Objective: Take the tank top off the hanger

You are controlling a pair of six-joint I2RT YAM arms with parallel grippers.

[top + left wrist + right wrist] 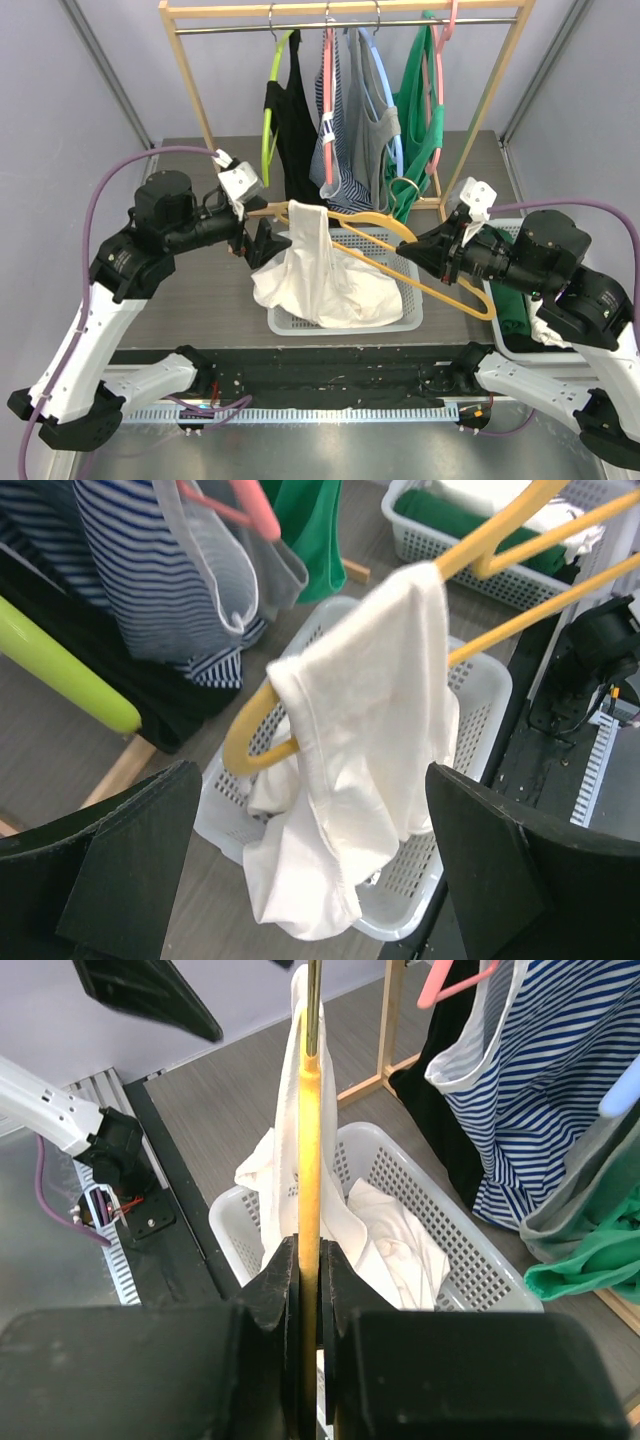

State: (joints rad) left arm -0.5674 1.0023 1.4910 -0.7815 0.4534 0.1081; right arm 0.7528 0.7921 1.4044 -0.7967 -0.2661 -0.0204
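Note:
A white tank top (310, 265) hangs by one strap from the left end of a yellow hanger (440, 290), and its lower part sags into a white basket (345, 322). My right gripper (422, 245) is shut on the yellow hanger's bar (310, 1140) and holds it over the basket. My left gripper (262, 240) is open just left of the cloth. In the left wrist view the tank top (370, 730) hangs ahead between the spread fingers (150, 830), which do not touch it.
Behind stands a wooden clothes rack (340, 10) with black, striped, grey and green tops on coloured hangers. A second white bin (500, 335) holding green cloth sits at the right under my right arm. White cloth lies in the basket (420, 1190).

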